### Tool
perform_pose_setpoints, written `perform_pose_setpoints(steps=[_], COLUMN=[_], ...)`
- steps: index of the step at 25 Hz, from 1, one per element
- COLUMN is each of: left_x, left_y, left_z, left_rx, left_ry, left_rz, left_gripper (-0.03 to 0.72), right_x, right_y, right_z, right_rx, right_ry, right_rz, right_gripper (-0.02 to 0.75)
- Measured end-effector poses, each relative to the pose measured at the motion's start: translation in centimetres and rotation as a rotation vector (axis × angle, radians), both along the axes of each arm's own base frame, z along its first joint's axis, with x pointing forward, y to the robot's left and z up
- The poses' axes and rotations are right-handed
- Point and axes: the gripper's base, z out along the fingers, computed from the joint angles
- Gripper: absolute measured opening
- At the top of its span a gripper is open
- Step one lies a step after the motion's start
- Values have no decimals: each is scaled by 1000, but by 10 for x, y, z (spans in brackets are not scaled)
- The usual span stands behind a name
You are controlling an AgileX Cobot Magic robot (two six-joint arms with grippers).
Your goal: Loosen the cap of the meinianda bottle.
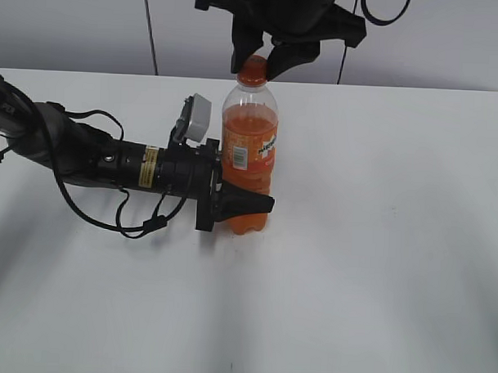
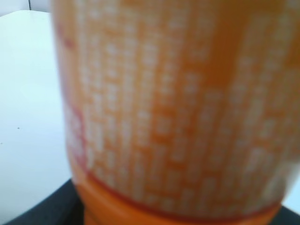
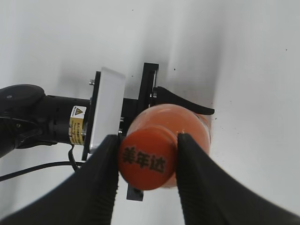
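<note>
The meinianda bottle stands upright near the middle of the white table, full of orange soda, with an orange label and a white patch. My left gripper lies low along the table and is shut on the bottle's lower body. In the left wrist view the bottle's label fills the frame, blurred. The orange cap tops the bottle. My right gripper comes down from above and its black fingers are shut on the cap's sides. In the right wrist view the cap, with dark print on top, sits between the right gripper's fingers.
The white table runs all round the bottle. The left arm with its cables stretches across the table's left part. A grey wall stands behind the table's far edge.
</note>
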Motion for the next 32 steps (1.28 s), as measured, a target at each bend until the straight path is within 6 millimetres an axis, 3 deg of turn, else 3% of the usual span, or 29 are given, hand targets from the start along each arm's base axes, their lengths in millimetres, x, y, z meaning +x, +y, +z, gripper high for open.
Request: perform_pose_setpoints(steps=[11, 32], left_x=[0, -1], left_y=[0, 0], left_z=[0, 0], left_rx=[1, 1], left_ry=[0, -9], left_rz=[0, -8], left_gripper=[411, 410], right_x=[0, -3], right_y=[0, 1], right_z=[0, 0], right_rx=[-20, -257], right_ry=[-13, -239], right_rz=[44, 689], right_gripper=[283, 277])
